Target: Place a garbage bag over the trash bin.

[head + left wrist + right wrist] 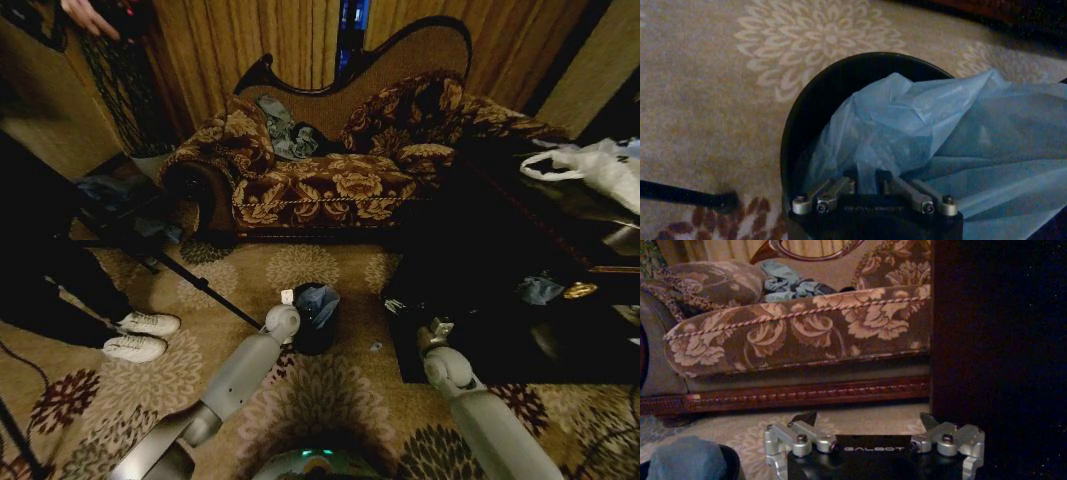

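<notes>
One garbage bag (933, 130) sits bunched in the trash bin (815, 100) on the carpet near the sofa (320, 185), between the closing fingers of the left gripper (867, 177); spreading it over the rim seems next. Right gripper (870, 422) waits wide open, empty

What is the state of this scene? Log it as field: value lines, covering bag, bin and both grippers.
garbage bag: light blue, wrinkled, bunched in the bin's mouth, not spread over the rim
trash bin: black, round, upright on the patterned carpet
left gripper: over the bin, fingers closing on a fold of the bag
right gripper: open, holding nothing, beside the dark table
</notes>
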